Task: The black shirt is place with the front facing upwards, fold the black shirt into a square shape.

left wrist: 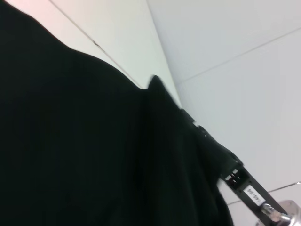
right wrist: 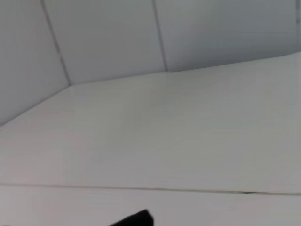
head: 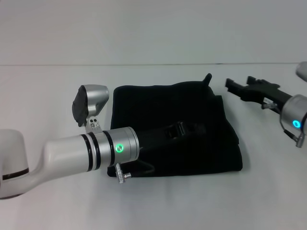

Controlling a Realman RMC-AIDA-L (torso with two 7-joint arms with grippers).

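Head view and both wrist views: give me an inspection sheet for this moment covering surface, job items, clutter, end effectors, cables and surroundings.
Surface: white table, a thin seam line running across its far part.
Job's things: the black shirt lies folded into a rough square at the table's middle; one small corner sticks up at its far edge; no lettering shows.
Clutter: nothing seen.
End effectors: left end effector sits low over the shirt's middle, dark against the cloth; right end effector hovers beside the shirt's far right corner, off the cloth, holding nothing.
Cables: a thin dark cable loops by the left wrist.
Surroundings: plain pale wall panels behind the table.
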